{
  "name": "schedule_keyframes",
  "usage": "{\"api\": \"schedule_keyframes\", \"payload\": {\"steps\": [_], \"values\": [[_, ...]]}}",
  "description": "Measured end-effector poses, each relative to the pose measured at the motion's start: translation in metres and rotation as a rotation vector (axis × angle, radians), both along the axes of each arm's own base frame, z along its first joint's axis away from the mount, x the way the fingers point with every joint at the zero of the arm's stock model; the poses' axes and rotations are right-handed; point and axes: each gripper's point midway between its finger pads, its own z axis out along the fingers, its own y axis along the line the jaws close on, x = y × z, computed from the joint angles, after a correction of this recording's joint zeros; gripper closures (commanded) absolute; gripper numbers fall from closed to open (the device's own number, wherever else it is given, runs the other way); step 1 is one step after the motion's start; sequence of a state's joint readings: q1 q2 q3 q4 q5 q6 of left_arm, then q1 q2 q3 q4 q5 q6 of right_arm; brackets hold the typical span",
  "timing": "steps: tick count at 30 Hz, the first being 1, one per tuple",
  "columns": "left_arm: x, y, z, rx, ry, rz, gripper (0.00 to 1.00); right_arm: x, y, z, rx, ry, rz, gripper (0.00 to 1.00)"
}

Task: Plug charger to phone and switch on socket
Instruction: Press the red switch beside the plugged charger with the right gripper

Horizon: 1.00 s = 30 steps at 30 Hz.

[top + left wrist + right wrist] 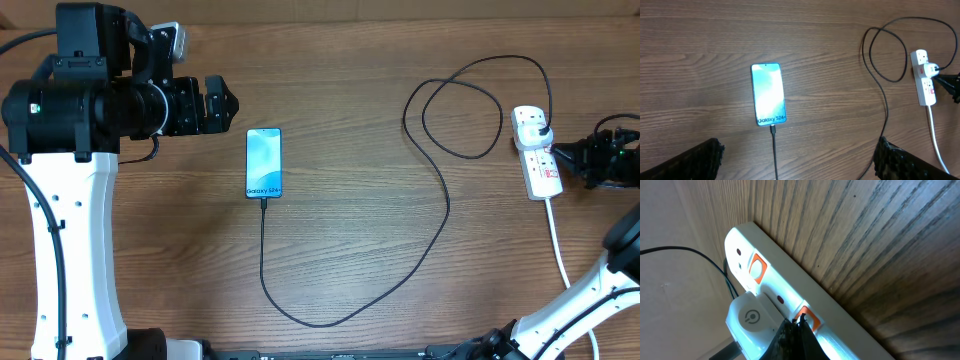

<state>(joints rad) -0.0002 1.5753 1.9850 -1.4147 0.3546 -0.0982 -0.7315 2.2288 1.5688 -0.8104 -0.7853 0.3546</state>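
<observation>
Table (350, 100): phone (264, 163) ctr-left, socket (537, 150) far rt, well apart.

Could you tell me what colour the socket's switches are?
The switches are orange-red, best seen in the right wrist view.

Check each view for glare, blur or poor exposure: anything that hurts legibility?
Overhead: even light, sharp, the phone clearly outlined. Left wrist: phone screen glows slightly washed out but its text reads; left gripper dark and soft at the bottom corners. Right wrist: tilted close-up, the socket bright, right gripper a dark blur at the bottom edge.
</observation>
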Motion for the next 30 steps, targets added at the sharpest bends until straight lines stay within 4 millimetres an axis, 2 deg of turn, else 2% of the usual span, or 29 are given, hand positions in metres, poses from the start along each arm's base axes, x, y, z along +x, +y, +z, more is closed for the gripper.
{"api": "schedule_keyframes", "payload": {"steps": [15, 30], "values": [[0.0, 0.0, 0.0, 0.0, 0.0, 0.0, 0.0, 0.0064, 0.0062, -0.0039, -0.061, -0.007, 0.05, 0.96], [0.0, 0.0, 0.0, 0.0, 0.0, 0.0, 0.0, 0.0044, 0.008, -0.0045, -0.053, 0.004, 0.051, 0.96]]}}
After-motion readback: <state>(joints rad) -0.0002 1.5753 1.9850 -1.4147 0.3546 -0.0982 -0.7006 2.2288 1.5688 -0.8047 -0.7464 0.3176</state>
